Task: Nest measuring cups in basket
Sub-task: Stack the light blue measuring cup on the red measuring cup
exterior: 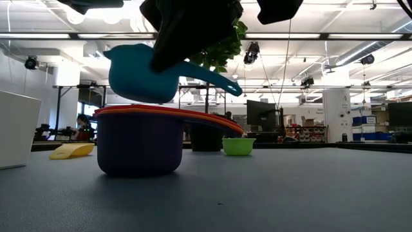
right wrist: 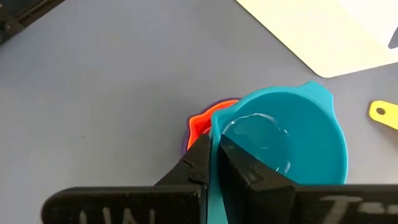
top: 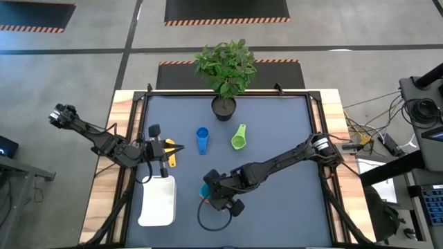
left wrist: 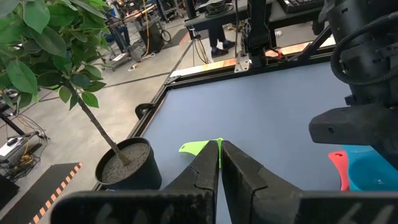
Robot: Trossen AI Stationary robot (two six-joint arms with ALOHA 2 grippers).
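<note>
One teal cup (right wrist: 292,140) hangs by its rim in the pinched-shut right gripper (right wrist: 214,165), directly above the orange cup (exterior: 170,113) nested in the purple cup (exterior: 138,148), with the basket (top: 158,202) just beside them toward the left arm.

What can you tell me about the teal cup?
The teal cup is a small, shiny plastic scoop with a round bowl, a pouring lip and a flat handle. It looks empty. The right gripper is shut on its rim, holding it in the air, tilted, just above the stacked orange cup and purple cup. It seems not to touch them.
</note>
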